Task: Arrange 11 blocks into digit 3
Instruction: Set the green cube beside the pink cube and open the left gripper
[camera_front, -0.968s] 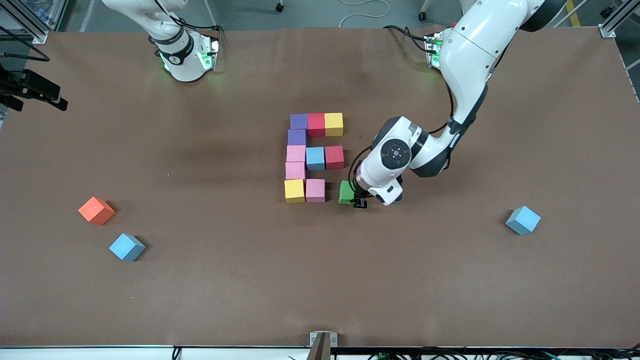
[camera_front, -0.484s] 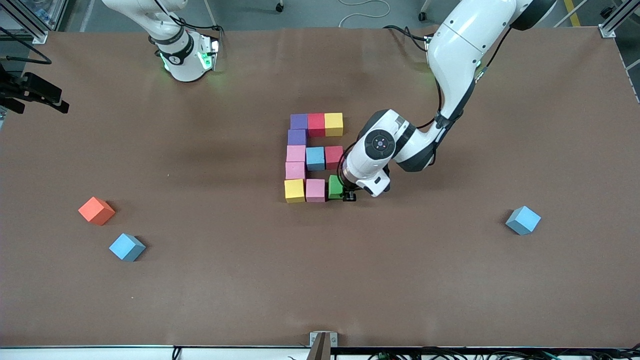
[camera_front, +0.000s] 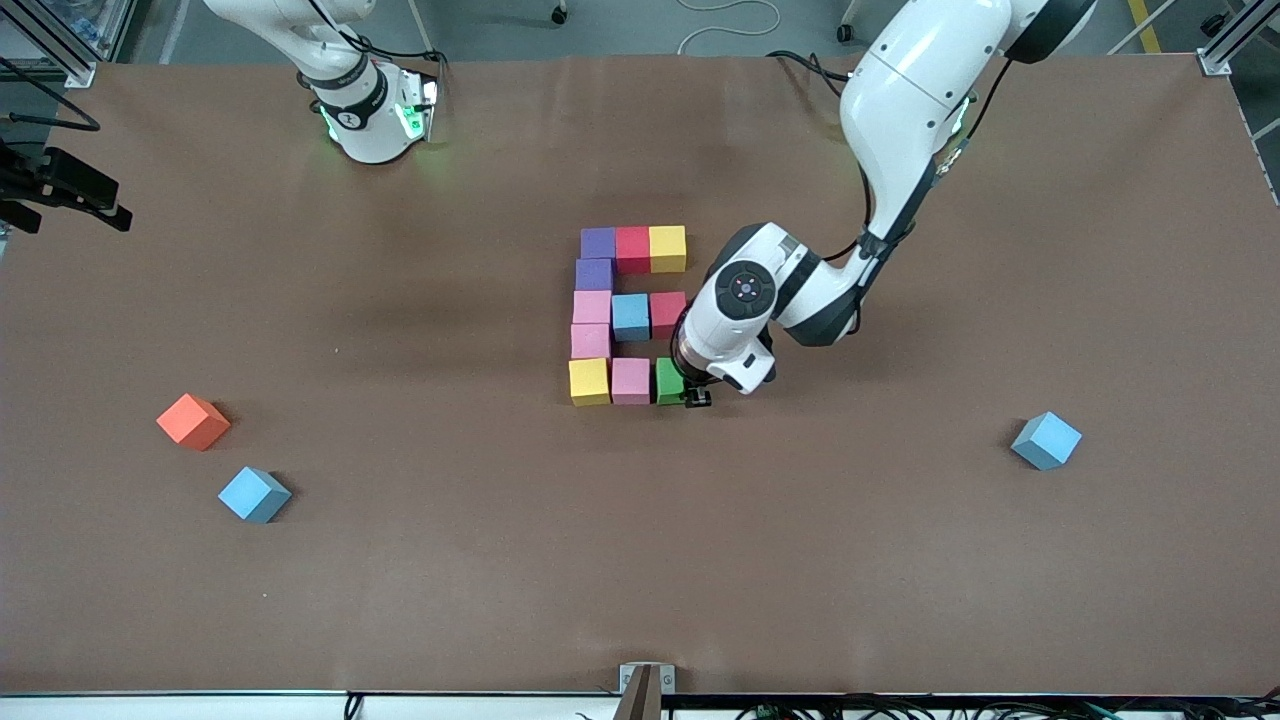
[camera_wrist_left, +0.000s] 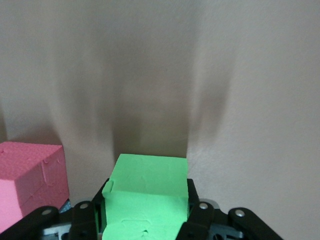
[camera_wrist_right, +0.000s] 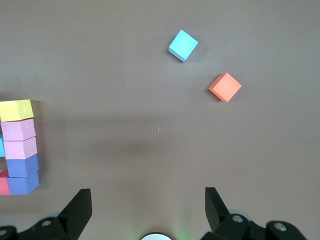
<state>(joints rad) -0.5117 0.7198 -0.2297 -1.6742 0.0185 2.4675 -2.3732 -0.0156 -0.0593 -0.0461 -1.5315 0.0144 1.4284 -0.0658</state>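
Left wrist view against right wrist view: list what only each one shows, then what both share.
Only the left wrist view shows the green cube clamped in the left gripper, with a pink cube beside it.

Only the right wrist view shows the open right gripper over bare table, the loose light blue cube and orange cube, and the digit's column: yellow, two pink, two purple.

Both show the brown table.

An orange cube (camera_front: 193, 421) sits on the brown counter (camera_front: 900, 560) toward the right arm's end, with a loose blue cube (camera_front: 254, 494) near it, closer to the front camera. Another loose blue cube (camera_front: 1046, 440) lies well apart, toward the left arm's end.
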